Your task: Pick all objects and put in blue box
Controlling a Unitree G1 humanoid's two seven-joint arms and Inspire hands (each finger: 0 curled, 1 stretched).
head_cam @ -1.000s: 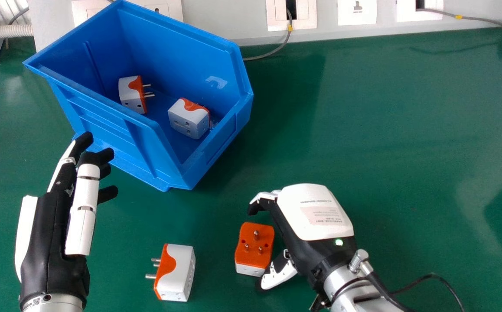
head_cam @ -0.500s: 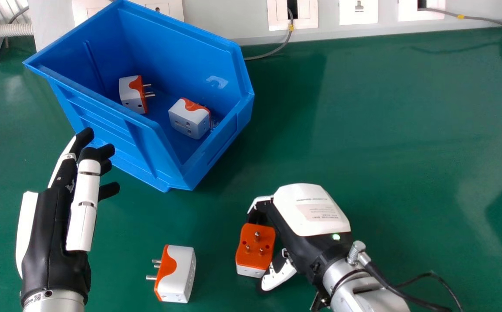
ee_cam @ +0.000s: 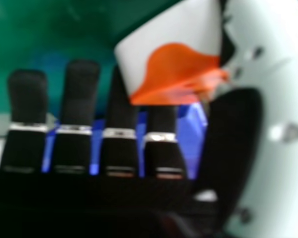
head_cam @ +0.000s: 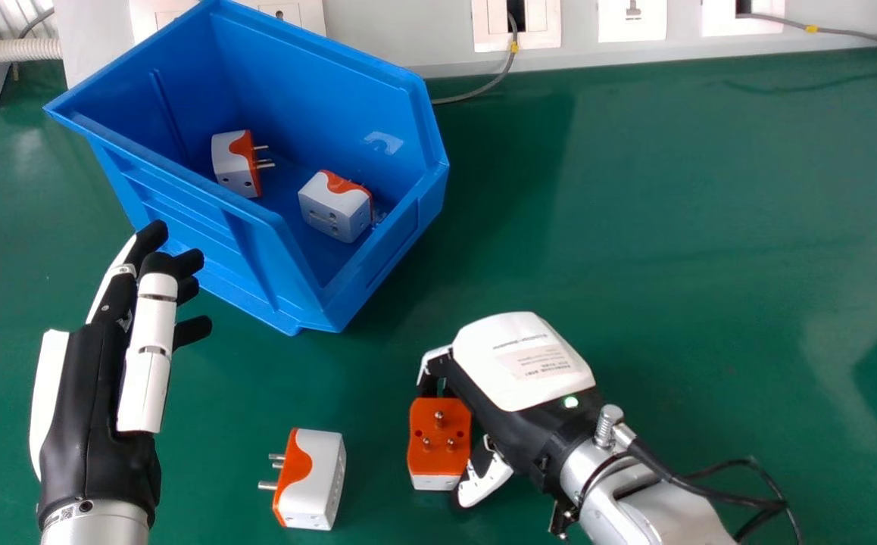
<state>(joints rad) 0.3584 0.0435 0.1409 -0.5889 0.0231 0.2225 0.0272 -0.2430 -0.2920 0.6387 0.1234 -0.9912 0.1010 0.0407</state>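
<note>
From my station I have the right robot hand (head_cam: pixel 522 363) curled around an orange and white plastic plug adapter (head_cam: pixel 438 458) on the tabletop (head_cam: pixel 673 250), fingers at its far side, thumb at its near right corner, its three metal pins pointing up. A second white and orange adapter (head_cam: pixel 319 477) lies to its left, apart, pins pointing left. My left robot hand (head_cam: pixel 94 409) is open, just on the near side of the blue plastic box (head_cam: pixel 196 231). That box sits by the tabletop's far edge, with two similar adapters (head_cam: pixel 336 208) inside.

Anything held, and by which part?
The right robot hand is curled around the pins-up adapter, fingers at its far end, thumb by its near-right corner; firm grip can't be told.
</note>
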